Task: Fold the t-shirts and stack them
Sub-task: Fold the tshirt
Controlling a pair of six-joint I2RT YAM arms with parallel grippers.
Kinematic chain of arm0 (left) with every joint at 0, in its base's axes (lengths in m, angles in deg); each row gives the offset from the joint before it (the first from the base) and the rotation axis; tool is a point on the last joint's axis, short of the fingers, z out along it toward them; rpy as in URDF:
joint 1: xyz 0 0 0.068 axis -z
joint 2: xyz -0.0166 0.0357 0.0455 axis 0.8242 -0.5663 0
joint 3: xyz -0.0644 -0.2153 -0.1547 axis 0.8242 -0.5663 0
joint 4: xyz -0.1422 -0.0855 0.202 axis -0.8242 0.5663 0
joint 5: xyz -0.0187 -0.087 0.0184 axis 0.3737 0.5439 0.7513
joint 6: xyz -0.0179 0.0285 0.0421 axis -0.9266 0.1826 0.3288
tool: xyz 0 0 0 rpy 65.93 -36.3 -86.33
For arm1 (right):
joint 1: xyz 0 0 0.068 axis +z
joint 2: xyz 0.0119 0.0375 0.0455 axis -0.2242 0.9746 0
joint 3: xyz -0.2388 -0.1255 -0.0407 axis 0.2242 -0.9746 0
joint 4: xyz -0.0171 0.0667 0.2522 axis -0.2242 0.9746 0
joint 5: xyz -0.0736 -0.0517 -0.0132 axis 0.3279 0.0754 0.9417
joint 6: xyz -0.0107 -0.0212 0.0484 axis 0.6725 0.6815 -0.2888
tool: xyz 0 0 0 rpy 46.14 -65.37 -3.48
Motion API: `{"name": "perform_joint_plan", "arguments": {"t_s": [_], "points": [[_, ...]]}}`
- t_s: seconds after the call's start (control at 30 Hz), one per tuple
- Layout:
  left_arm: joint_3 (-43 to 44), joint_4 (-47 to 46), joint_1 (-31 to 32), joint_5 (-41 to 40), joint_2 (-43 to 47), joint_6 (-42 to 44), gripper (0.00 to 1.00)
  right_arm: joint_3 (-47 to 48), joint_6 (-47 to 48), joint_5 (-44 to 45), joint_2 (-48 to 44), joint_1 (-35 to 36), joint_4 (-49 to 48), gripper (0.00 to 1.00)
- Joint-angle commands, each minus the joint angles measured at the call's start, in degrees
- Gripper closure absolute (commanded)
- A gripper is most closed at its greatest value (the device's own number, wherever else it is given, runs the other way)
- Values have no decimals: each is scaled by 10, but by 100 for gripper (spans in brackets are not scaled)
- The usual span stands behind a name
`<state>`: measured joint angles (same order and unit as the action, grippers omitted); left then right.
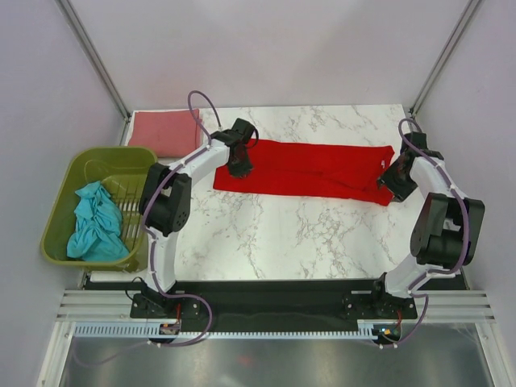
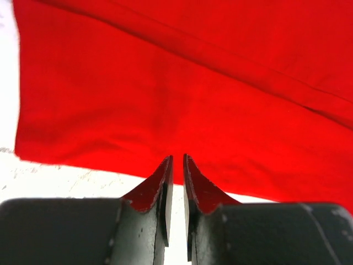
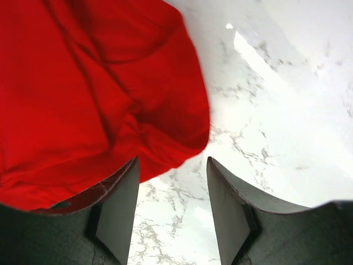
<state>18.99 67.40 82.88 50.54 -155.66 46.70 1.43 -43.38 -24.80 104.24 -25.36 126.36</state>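
Fingers [image 2: 151, 190] stand empty, barely parted on left gripper [image 2: 177, 160], spread on right gripper [image 3: 172, 163]; floppy bright red cloth t-shirt [image 1: 310, 168] probably wants corner pinches.

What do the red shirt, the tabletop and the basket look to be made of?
The red shirt: soft matte cloth, going by its creases and seam. The tabletop: glossy white marble look with grey veins, possibly laminate. The basket: olive plastic, apparently, with slotted moulded walls.

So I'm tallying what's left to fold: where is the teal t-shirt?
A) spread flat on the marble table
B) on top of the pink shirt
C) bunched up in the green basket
C: the teal t-shirt lies crumpled inside the green basket.
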Motion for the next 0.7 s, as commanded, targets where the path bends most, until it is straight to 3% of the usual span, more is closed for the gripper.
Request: {"name": "perform_joint_plan", "arguments": {"t_s": [0.0, 0.2, 0.47, 0.6, 0.67], "points": [[1, -38, -8, 16, -17, 29, 80, -41, -64, 6, -38, -11, -8, 39], [-12, -38, -20, -14, -41, 20, 80, -66, -105, 17, -45, -11, -70, 37], [-37, -38, -25, -59, -62, 18, 80, -71, -113, 46, 20, -16, -93, 38], [-55, -36, -25, -80, -57, 19, 81, -79, -86, 66, 44, -24, -102, 48], [-72, -36, -25, -88, -50, 17, 81, -82, -65, 89, 45, -31, -98, 65]]}}
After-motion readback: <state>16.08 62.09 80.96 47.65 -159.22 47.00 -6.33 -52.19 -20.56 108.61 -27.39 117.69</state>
